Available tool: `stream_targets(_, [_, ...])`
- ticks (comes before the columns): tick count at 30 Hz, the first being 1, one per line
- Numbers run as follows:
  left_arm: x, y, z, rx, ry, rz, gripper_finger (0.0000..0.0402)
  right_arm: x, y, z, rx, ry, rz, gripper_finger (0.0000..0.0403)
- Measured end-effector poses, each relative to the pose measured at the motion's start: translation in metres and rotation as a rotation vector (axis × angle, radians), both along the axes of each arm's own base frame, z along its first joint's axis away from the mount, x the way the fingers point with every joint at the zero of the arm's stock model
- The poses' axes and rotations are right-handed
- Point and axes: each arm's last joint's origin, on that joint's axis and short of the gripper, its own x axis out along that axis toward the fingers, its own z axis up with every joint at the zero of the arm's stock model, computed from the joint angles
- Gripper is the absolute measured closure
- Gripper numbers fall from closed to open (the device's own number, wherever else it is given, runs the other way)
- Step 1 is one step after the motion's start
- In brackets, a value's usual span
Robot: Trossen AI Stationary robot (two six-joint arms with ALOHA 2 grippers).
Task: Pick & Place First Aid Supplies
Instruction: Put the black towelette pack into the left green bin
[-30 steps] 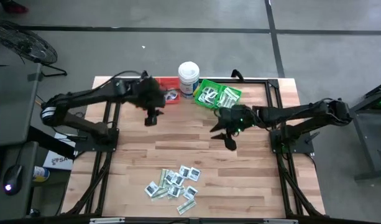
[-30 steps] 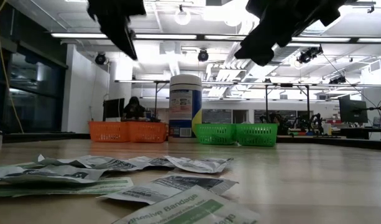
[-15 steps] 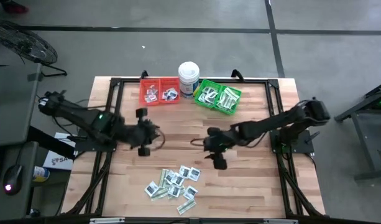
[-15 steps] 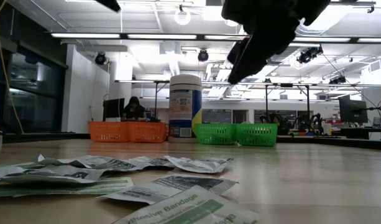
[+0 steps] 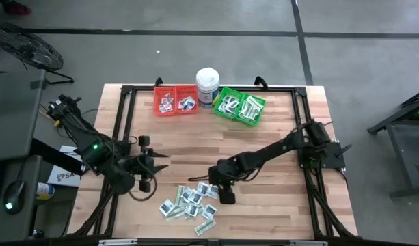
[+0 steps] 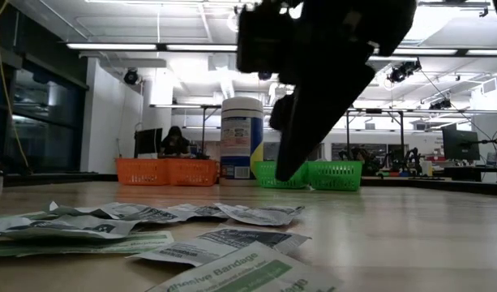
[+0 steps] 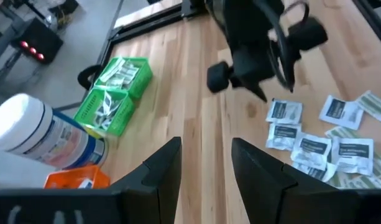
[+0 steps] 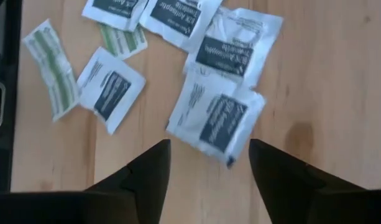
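We've got some packets already sorted into the red bin [image 5: 175, 101] and green bin [image 5: 240, 106] at the far edge, but a good pile of first aid supplies [image 5: 191, 200] sits loose near the front. Right gripper [image 5: 226, 193] hangs just over that pile, fingers spread and empty, probably lining up a white square packet [image 8: 216, 119]. Left gripper [image 5: 146, 164] waits off to the left, jaws parted with nothing in them.

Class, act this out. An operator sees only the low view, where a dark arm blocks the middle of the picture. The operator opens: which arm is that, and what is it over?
Observer: The right arm. The right gripper hangs over a square white packet at the edge of the pile.
Operator: Holding anything?
Observer: No, its fingers are open and empty.
Operator: The other arm?
Observer: The left gripper is open over bare table, left of the pile.
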Motion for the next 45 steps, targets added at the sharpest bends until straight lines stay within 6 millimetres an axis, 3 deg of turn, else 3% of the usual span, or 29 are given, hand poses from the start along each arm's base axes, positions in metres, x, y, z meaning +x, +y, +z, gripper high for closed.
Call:
stream_targets(6, [-0.003,-0.003,0.0,0.008,-0.002,-0.018,0.0264,0.011,0.008,-0.007,-0.06,0.0,-0.022,0.0174])
stream_targets(14, [-0.003,-0.003,0.0,0.011,0.0,-0.018,0.0264,0.005,0.012,-0.019,-0.215,0.017,-0.001,0.0174])
stream_targets(21, [-0.003,-0.003,0.0,0.007,0.006,-0.024,0.0264,0.005,0.014,-0.026,-0.228,0.032,0.015,0.0174])
stream_targets(29, [-0.003,-0.003,-0.001,0.009,0.01,-0.025,0.0264,0.007,0.015,-0.041,-0.227,0.075,-0.08,0.0177])
stream_targets(33, [-0.003,-0.003,-0.001,0.008,0.013,-0.027,0.0264,0.007,0.014,-0.042,-0.236,0.079,-0.091,0.0203])
stream_targets(45, [-0.003,-0.003,-0.001,0.005,0.017,-0.032,0.0264,0.005,0.011,-0.044,-0.241,0.106,-0.15,0.0338])
